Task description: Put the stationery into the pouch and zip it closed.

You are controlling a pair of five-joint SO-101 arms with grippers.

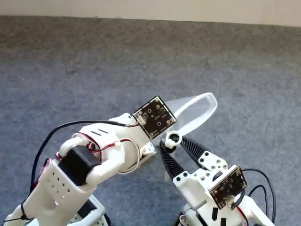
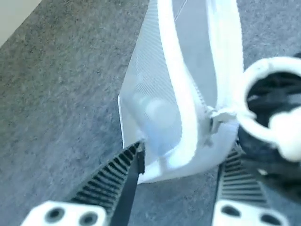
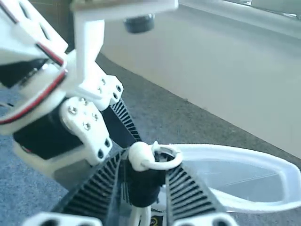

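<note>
The translucent white mesh pouch is held up mouth-open over the grey carpeted desk. The left tool is open around its near end; the right tool pinches the white ring zip pull. An open left tool could let the pouch drag along unzipped.

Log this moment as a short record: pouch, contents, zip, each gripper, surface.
pouch: translucent, white zip band, mouth gaping open
contents: one pale item inside, too blurred to identify
zip pull: white ring at the pouch end nearest the arms
left gripper: fingers astride that pouch end, open
right gripper: closed on the zip pull
zip state: not yet drawn shut
surface: grey carpet
</note>
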